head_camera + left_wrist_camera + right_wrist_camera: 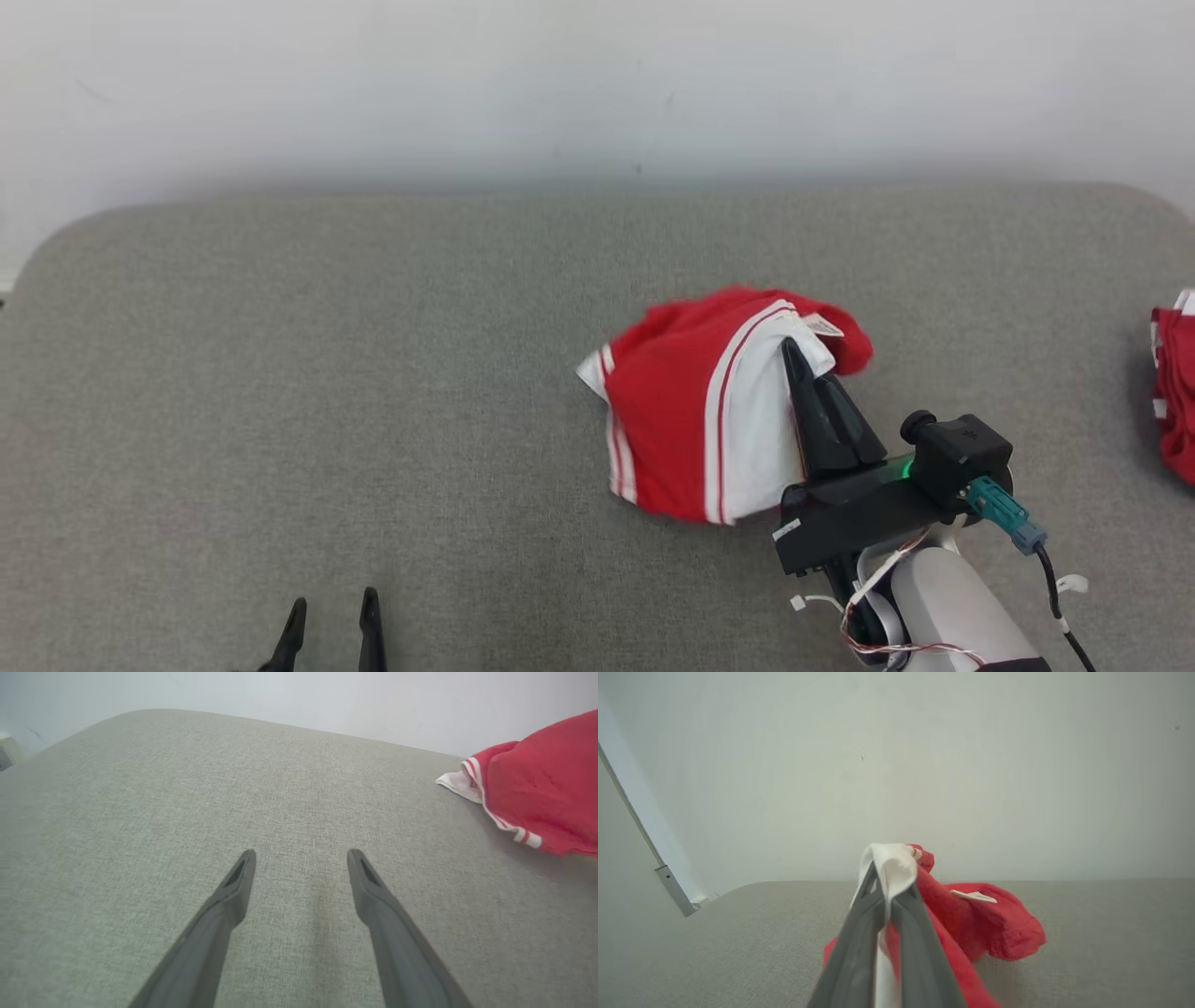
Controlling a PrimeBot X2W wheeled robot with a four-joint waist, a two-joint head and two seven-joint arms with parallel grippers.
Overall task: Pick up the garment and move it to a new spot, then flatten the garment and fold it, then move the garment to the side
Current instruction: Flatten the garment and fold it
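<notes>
A: Where's the crumpled red-and-white cloth garment [686, 420]?
B: Right of centre on the grey fabric surface [373, 373], white edge pinched by the right gripper [794, 353], probably for lifting; left gripper [331, 616], lower left, spread.

You had a bare test-bench setup: grey fabric-covered table [280, 373], blank white wall [597, 84] at the far side.

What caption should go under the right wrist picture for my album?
Right tool pinches a red-and-white garment above the grey surface.
</notes>
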